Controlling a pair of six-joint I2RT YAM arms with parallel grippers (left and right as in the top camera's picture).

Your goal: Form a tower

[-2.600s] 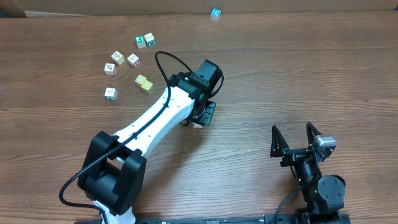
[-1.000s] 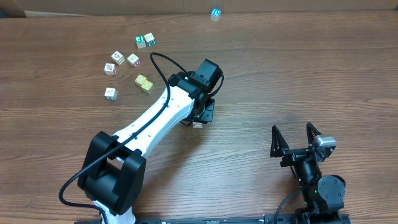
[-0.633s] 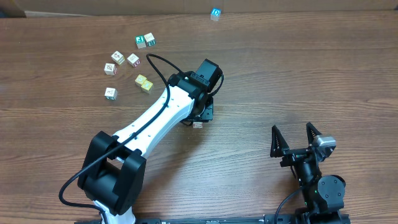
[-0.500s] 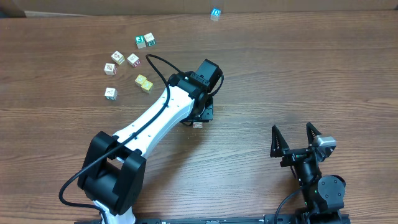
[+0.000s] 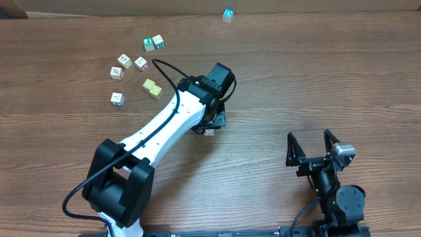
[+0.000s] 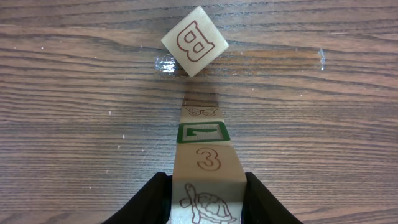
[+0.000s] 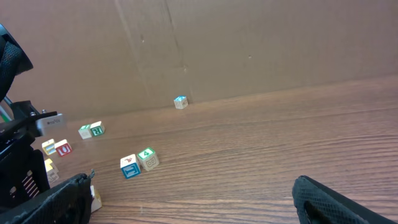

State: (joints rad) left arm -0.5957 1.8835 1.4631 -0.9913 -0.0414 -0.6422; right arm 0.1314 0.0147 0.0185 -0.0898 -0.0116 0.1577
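Left arm (image 5: 164,122) slants forward — left claw (image 6: 205,186) clamped atop the tower (image 6: 200,146).

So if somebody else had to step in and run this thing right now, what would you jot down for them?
The left gripper is closed on the top of the tower.
The right gripper is open and empty, at the near right of the table.
The tower is several cubes high, mid-table; the overhead view hides it under the arm.
Loose: a B cube close to the tower's foot, a cluster of cubes at the far left, and one blue-topped cube at the back edge.
Done: a partial tower. Left: add the loose cubes, probably the B cube first.
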